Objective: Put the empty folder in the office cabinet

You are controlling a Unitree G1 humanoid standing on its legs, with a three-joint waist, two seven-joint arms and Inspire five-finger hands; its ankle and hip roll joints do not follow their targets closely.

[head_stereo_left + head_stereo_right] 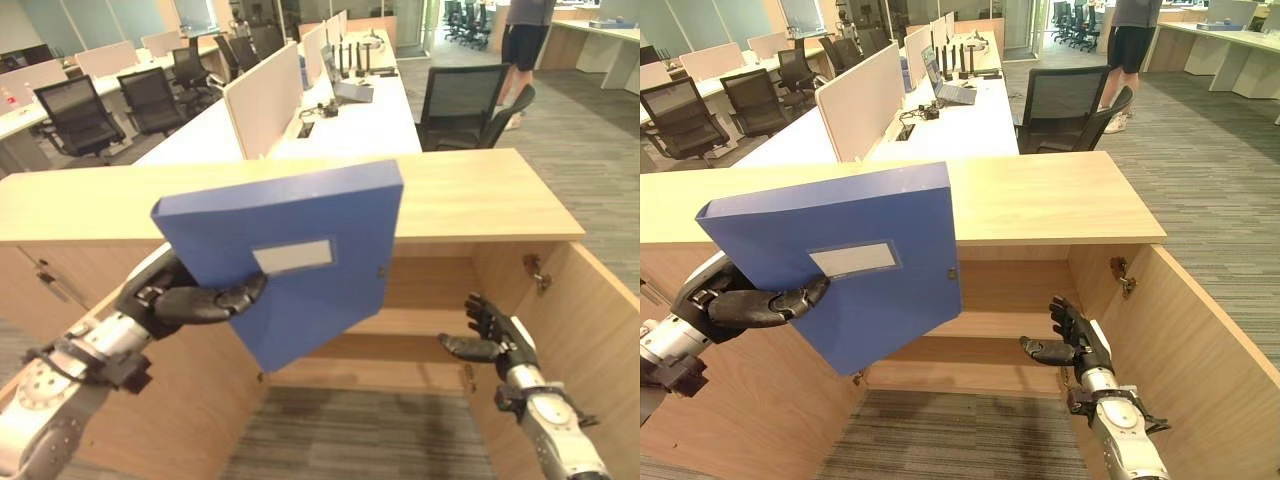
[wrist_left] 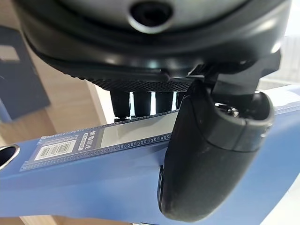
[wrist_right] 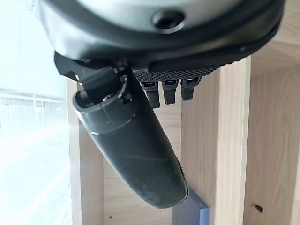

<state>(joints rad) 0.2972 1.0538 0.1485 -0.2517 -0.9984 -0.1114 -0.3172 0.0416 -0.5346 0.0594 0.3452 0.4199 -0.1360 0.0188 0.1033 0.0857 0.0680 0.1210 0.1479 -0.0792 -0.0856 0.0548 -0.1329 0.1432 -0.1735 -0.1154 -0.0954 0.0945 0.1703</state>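
**Left hand holds the folder up before the open cabinet**

Left hand (image 1: 190,302) pinches the blue folder (image 1: 300,260), thumb on its front face, fingers hidden behind it; the left part of the cabinet (image 1: 480,195) opening beyond the hand is covered by the folder; right hand (image 1: 492,330) hangs open and empty beside the open cabinet door (image 1: 590,320), fingers relaxed; past both hands stand desks (image 1: 350,110) and office chairs (image 1: 460,100), and a person (image 1: 525,40) cut off at the waist; folder tilts, long axis slanting, white label (image 1: 293,257) facing the robot.
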